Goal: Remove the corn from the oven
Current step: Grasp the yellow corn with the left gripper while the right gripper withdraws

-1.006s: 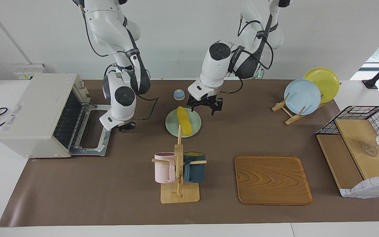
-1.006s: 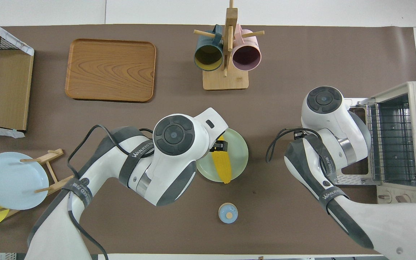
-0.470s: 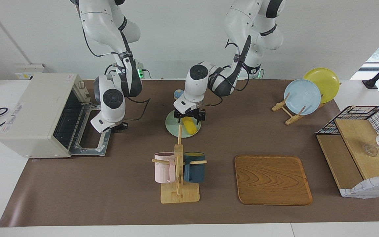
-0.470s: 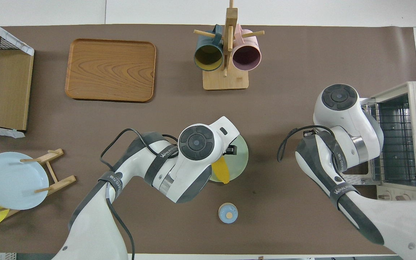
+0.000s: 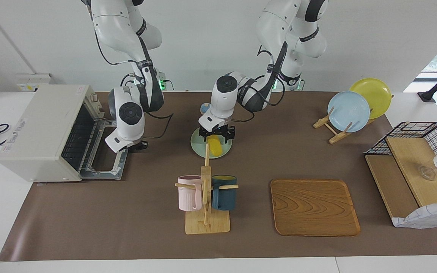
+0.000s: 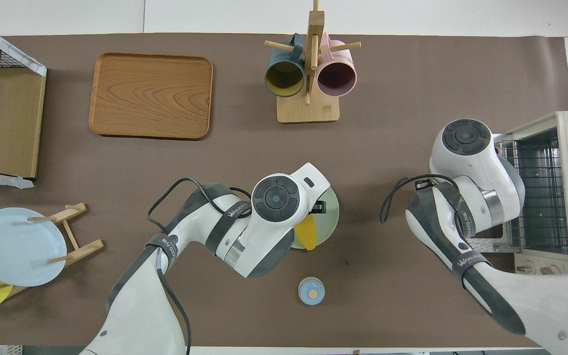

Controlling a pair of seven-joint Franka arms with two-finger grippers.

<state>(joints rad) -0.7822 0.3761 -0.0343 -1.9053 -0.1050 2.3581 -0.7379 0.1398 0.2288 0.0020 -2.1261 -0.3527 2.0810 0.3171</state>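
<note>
The yellow corn [image 5: 214, 146] lies on a pale green plate [image 5: 197, 145] in the middle of the table, outside the oven; the overhead view shows its tapered end [image 6: 305, 235] past the left arm's wrist. My left gripper [image 5: 217, 134] is down over the corn's middle, open, with a finger on either side of it. The off-white oven [image 5: 40, 127] stands at the right arm's end of the table with its door [image 5: 106, 161] dropped open and its wire rack [image 6: 535, 195] bare. My right gripper [image 5: 135, 145] hangs over the open door's edge.
A wooden mug rack [image 5: 206, 201] with a pink and a dark blue mug stands just farther from the robots than the plate. A wooden tray [image 5: 314, 206], a plate stand [image 5: 349, 112] with blue and yellow plates, a wire-sided shelf [image 5: 415, 170] and a small blue knob [image 5: 206, 109] also stand about.
My left gripper has moved toward the right arm's end of the table and come down over the corn. My right arm has shifted a little toward the oven.
</note>
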